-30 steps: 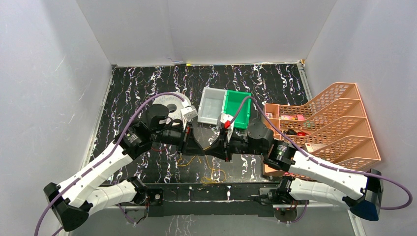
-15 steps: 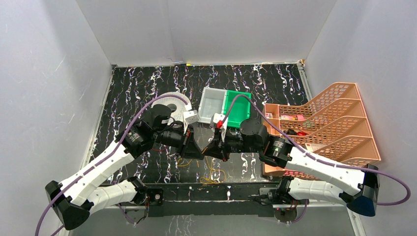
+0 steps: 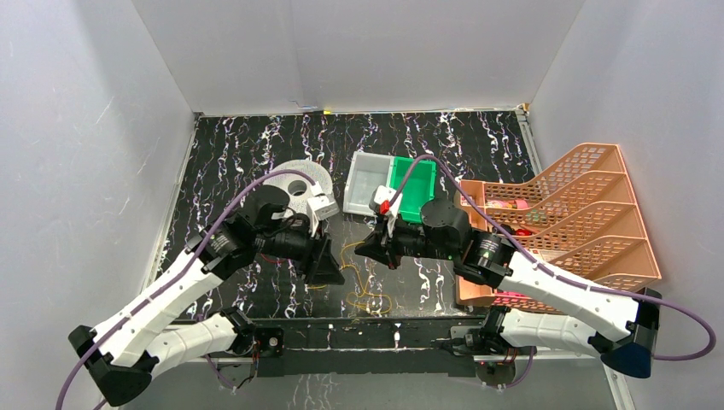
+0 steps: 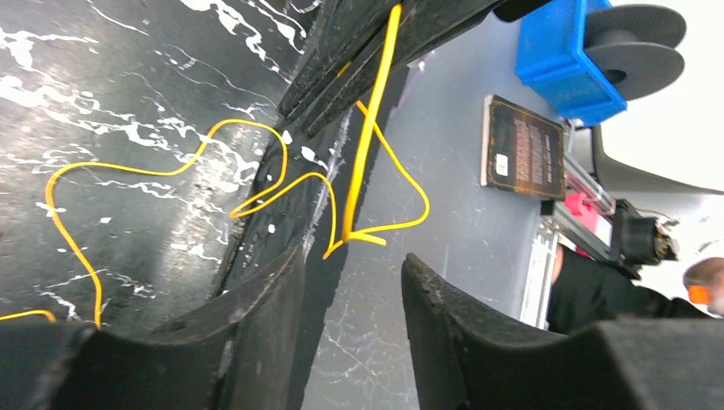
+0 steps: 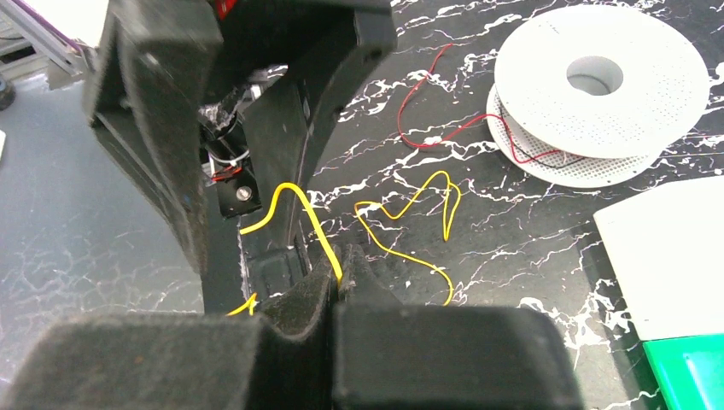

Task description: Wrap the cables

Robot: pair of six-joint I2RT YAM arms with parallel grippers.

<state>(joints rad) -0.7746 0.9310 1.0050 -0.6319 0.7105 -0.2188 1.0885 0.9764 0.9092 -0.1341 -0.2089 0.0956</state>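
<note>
The thin yellow cable (image 4: 369, 128) lies in loose loops on the black, white-veined table (image 3: 248, 145), between the two arms and near the front edge. I note my right claw (image 5: 340, 282) pressed together, pinching one strand of that cable. My left claw (image 4: 350, 290) stands spread, with the cable just ahead of its fingers and not gripped. The thin red cable (image 5: 427, 137) trails from the white round perforated spool (image 5: 589, 94), which lies flat beyond the left arm.
</note>
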